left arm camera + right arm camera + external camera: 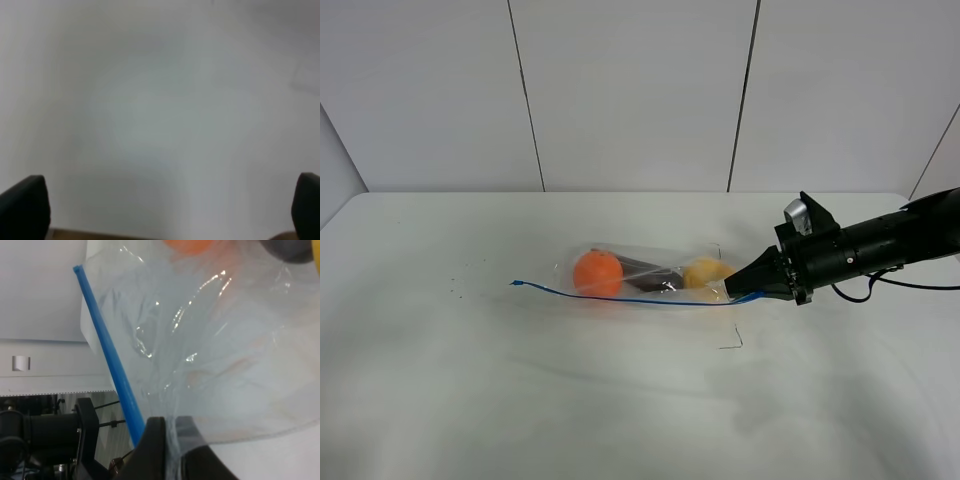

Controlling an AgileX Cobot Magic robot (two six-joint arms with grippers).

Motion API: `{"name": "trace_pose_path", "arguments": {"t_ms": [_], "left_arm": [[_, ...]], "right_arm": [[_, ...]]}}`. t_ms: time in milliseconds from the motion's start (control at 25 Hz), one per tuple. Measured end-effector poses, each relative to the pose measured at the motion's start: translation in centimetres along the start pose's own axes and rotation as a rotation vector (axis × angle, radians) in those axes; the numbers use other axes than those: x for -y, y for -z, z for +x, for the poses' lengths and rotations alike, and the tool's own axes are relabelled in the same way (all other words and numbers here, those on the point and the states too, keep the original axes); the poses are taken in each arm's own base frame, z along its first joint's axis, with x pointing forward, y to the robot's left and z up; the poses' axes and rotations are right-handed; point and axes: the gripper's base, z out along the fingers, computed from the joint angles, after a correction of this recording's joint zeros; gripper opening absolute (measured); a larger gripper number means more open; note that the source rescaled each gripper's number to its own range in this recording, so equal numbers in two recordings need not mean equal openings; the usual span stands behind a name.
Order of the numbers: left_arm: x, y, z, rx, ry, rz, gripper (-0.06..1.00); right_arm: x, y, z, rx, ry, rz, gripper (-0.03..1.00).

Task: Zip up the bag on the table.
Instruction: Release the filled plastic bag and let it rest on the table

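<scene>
Exterior high footage shows the bag (pixel 642 272) lying flat near the middle of the table (pixel 470 380), its length set across the view. Through the clear plastic an orange (pixel 597 272) is seen toward the left end, a dark eggplant (pixel 650 278) in the middle and a yellow pear (pixel 705 271) toward the right end, all packed close together. The blue zipper strip (pixel 620 298) is laid along the bag's near edge, and its left tip is carried a little past the plastic. The right gripper (pixel 735 292) is positioned low at the bag's right end, and its jaws are closed on the clear film beside the right end of that strip. In the right wrist view the crinkled film is seen drawn in between the closed black fingertips (pixel 155 440), with the strip outside them. The left gripper (pixel 165 210) is not seen from above. In the left wrist view its fingers (pixel 25 207) are held wide apart and empty over a blurred pale surface.
</scene>
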Motion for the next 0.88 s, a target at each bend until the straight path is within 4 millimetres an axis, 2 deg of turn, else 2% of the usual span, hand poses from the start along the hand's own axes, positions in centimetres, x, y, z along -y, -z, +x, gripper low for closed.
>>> {"name": "trace_pose_path", "arguments": {"t_ms": [240, 680, 880], "left_arm": [[0.1, 1.1, 1.5, 0.078, 0.017, 0.041, 1.00], [0.8, 1.0, 1.9, 0.068, -0.076, 0.111, 1.00], [0.7, 1.9, 2.9, 0.159, -0.073, 0.114, 1.00]], "right_arm": [[0.0, 0.0, 0.0, 0.000, 0.003, 0.000, 0.00], [0.0, 0.0, 0.0, 0.000, 0.003, 0.000, 0.00], [0.0, 0.0, 0.0, 0.000, 0.003, 0.000, 0.00]]}}
